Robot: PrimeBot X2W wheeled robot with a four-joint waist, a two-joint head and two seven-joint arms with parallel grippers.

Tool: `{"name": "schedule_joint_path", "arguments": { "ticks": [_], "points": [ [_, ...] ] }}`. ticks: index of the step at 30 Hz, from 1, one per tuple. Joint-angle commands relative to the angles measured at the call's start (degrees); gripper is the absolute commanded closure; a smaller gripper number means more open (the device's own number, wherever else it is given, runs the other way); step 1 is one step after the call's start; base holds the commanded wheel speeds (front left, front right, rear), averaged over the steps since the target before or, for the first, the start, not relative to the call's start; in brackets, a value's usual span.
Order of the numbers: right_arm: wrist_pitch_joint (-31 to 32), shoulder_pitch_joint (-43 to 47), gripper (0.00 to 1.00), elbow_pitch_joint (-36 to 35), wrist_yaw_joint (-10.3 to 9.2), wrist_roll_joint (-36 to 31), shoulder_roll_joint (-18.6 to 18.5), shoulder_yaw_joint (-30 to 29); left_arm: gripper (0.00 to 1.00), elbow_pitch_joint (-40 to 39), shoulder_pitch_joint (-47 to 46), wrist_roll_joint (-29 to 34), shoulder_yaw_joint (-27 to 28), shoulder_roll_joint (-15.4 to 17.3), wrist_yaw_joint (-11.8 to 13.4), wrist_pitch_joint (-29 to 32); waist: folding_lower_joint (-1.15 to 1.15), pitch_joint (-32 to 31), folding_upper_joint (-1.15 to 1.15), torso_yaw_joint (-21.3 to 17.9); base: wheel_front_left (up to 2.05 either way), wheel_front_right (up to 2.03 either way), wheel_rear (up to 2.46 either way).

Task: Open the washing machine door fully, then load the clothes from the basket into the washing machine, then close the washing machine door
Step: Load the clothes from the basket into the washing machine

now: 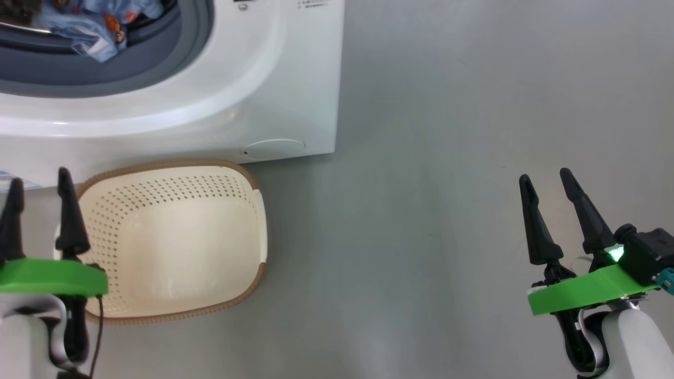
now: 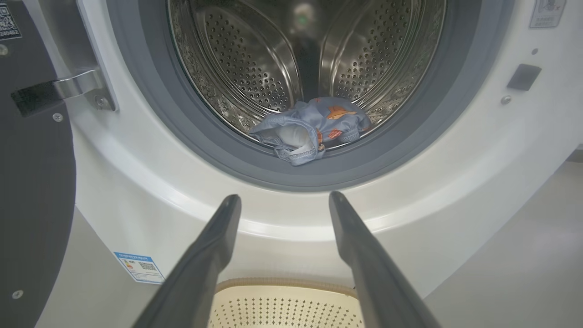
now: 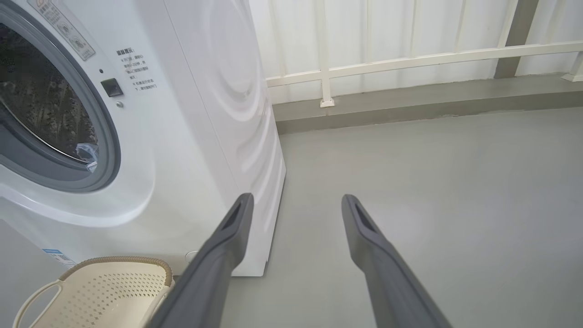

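The white washing machine stands at the upper left with its steel drum exposed. Its door is swung open at the left edge of the left wrist view. Light-blue clothes with orange figures lie at the drum's front lip, also seen from the head view. The cream basket sits on the floor before the machine, with nothing in it. My left gripper hovers open at the basket's left rim, pointing at the drum. My right gripper is open over bare floor, far right.
Grey floor stretches to the right of the machine. In the right wrist view a white railing and a low grey kerb run along the back. A blue label sticker is on the machine's lower front.
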Motion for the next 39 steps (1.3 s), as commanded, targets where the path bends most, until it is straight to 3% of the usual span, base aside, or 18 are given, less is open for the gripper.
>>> {"name": "schedule_joint_path", "arguments": {
  "ticks": [1, 15, 39],
  "points": [
    [-0.3, 1.9, 0.00, -1.1, 0.22, 0.3, -0.5, 1.1, 0.00, -2.1, 1.5, 0.7, 2.0, 1.5, -0.1, -0.4, 0.00, -0.9, 0.00, 0.5, 0.00, 0.00, 0.00],
    [-0.3, 4.5, 0.00, -0.1, 0.22, 1.1, -1.0, 1.5, 0.00, -4.2, 8.1, 0.5, 1.7, 0.0, -0.1, -0.4, 0.00, -6.2, 0.00, 0.6, 0.00, 0.00, 0.00],
    [-0.3, 7.8, 0.00, -0.7, 0.22, 1.5, -1.4, -0.2, 0.00, -9.9, 14.8, 1.8, 0.8, -1.5, -0.1, -0.4, 0.00, -8.9, 0.00, 2.1, 0.00, 0.00, 0.00]
  ]
}}
